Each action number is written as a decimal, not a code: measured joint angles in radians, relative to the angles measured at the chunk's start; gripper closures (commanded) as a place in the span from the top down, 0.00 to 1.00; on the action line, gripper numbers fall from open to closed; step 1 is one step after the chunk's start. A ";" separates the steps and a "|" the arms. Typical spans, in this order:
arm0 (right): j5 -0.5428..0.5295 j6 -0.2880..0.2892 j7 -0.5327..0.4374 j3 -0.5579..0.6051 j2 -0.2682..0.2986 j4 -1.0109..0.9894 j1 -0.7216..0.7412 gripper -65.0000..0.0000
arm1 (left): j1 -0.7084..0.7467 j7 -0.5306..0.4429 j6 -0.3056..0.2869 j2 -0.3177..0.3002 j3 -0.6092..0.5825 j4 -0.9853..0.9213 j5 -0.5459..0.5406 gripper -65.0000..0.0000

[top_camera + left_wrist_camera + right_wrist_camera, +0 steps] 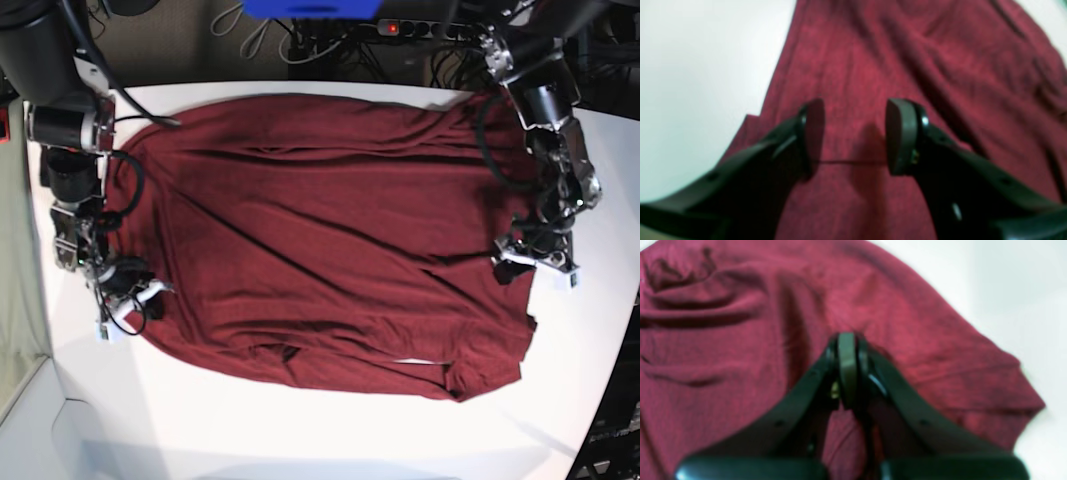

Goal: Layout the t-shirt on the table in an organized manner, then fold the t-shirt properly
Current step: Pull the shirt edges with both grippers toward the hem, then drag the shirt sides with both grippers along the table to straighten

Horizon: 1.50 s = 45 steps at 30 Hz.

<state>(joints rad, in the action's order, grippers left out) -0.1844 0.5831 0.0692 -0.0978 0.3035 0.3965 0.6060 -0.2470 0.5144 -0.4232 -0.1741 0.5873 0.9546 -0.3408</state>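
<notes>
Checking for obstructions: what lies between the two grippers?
Only the t-shirt spans from the left gripper to the right gripper, as the base view shows.

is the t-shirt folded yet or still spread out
Spread out. In the base view the t-shirt lies open across the table, wrinkled, with no fold made yet.

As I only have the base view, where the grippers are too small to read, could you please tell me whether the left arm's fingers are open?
Observer: Yes. The left wrist view shows the left gripper with its fingers well apart, and the t-shirt lying flat beneath the gap.
Operator: Thank you. And the right arm's fingers?
Observer: In the right wrist view the right gripper is shut, with its tip down at the cloth. I cannot tell whether any cloth is pinched.
</notes>
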 measured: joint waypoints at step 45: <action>-0.003 -0.237 -0.007 -0.005 0.021 0.061 -0.006 0.00 | -0.332 -0.018 0.015 -0.007 -0.104 -0.154 0.067 0.45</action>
<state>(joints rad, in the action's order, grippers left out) -0.1875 0.3458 0.0620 -0.1024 0.3241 0.4580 0.5995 -0.5793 0.4969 -0.4084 -0.1814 0.4831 0.8009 -0.2737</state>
